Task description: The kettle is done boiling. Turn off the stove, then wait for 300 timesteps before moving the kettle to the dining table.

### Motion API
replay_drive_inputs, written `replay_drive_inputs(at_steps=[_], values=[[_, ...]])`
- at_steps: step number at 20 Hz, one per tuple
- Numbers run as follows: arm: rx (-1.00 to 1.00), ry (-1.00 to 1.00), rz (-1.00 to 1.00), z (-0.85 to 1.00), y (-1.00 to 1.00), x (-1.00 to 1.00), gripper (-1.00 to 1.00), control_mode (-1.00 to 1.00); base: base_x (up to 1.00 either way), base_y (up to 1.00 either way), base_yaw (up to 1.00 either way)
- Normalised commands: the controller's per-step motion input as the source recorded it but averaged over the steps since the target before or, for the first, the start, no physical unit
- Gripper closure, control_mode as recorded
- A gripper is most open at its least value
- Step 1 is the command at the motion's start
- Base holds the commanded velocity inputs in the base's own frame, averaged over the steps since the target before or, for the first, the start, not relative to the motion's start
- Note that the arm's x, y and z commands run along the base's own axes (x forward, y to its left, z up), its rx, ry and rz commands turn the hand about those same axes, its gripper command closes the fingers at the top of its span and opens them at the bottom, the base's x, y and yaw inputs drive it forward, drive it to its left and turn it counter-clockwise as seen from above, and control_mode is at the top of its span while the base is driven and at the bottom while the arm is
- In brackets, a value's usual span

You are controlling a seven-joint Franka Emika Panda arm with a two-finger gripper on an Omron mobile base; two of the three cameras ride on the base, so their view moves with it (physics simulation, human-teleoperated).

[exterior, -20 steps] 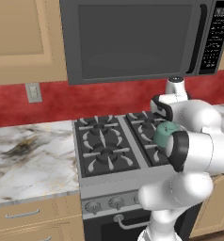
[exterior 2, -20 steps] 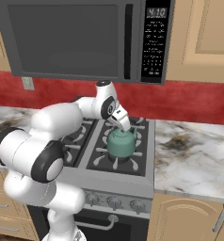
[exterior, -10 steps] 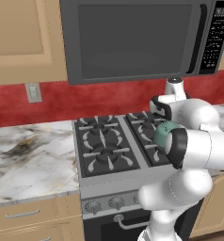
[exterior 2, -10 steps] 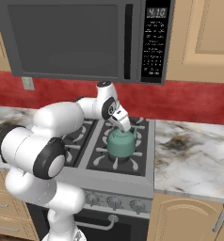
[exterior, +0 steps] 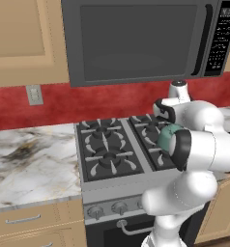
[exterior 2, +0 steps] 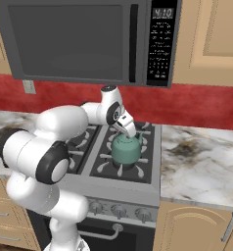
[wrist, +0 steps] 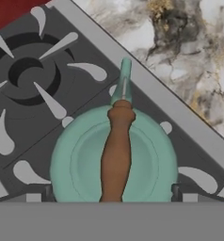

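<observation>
A: Since a second ago, what has moved? Hardly anything that I can find; the arm looks to hang in the same pose, perhaps settled a shade, and the kettle (exterior 2: 127, 149) has not shifted on its grate.

B: Agreed; the gripper (exterior 2: 128, 130) hovers directly over the kettle, its fingers (wrist: 179, 192) spread wide apart with nothing between them; in the hand view the two dark tips stand either side of the round teal body, clear of it.

A: Where exactly does the kettle sit?

B: On the front right burner of the stove (exterior 2: 138, 184), near the stove's right edge and towards its front edge; the marble bench (exterior 2: 201, 162) begins just beside it.

A: How would you expect it to handle?

B: Rigid, smooth and rounded, so I judge the body slippery and too broad to pinch well; if it holds water it will be heavyish and may swing. The brown handle (wrist: 116, 153) running across the top, in line with the spout (wrist: 123, 84), is the place to take it; close across its middle so the load hangs level.

A: And the surroundings?

B: Light grey iron grates that could snag the base, so lift straight up first; the microwave (exterior 2: 84, 41) hangs above the stove, which limits height; red backsplash (exterior 2: 197, 105) behind, tan cabinets (exterior 2: 197, 228) under the bench; the knobs (exterior 2: 119, 211) line the stove's front edge.
</observation>
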Motion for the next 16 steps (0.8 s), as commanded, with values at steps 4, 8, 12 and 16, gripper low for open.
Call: replay_drive_inputs(at_steps=[4,8,12,16], values=[[0.00,0.00,0.00,-0.10,0.00,0.07,1.00,-1.00,0.00,0.00,0.00],[0.00,0.03,0.00,-0.16,0.00,0.05,1.00,-1.00,0.00,0.00,0.00],[0.00,0.03,0.00,-0.10,0.00,0.00,1.00,-1.00,0.00,0.00,0.00],[0.00,0.00,0.00,-0.09,0.00,0.00,1.00,-1.00,0.00,0.00,0.00]])
